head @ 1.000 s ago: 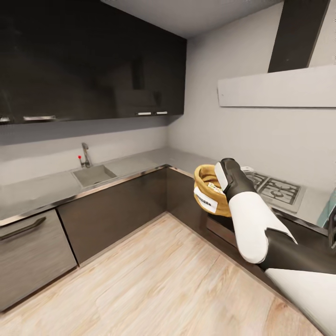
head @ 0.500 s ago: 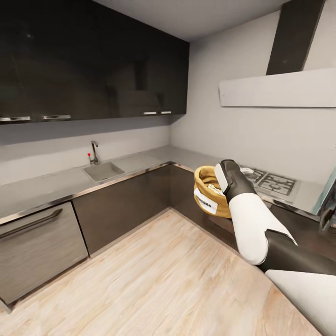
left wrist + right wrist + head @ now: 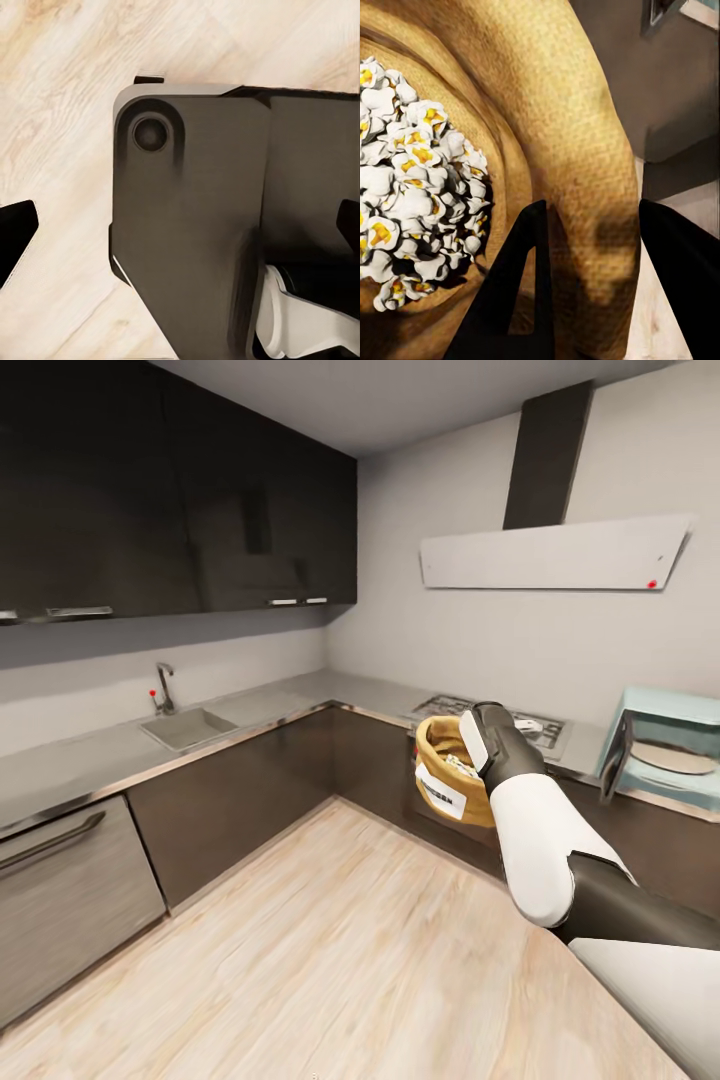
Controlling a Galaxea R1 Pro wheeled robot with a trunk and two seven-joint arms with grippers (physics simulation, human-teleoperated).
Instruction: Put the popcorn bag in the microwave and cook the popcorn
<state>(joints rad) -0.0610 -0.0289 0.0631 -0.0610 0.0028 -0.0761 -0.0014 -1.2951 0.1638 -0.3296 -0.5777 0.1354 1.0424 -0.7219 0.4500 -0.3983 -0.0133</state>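
Above the floor point(image 3: 330, 950), the right gripper point(image 3: 592, 277) has its jaws clenched on the popcorn bag's point(image 3: 447, 770) rim; the left jaws' state I cannot tell.

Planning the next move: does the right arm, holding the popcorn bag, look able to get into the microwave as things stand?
Probably not yet. The microwave has its door open, so its cavity is free, but it sits on the countertop well beyond the right gripper and the popcorn bag; the base likely needs to move closer.
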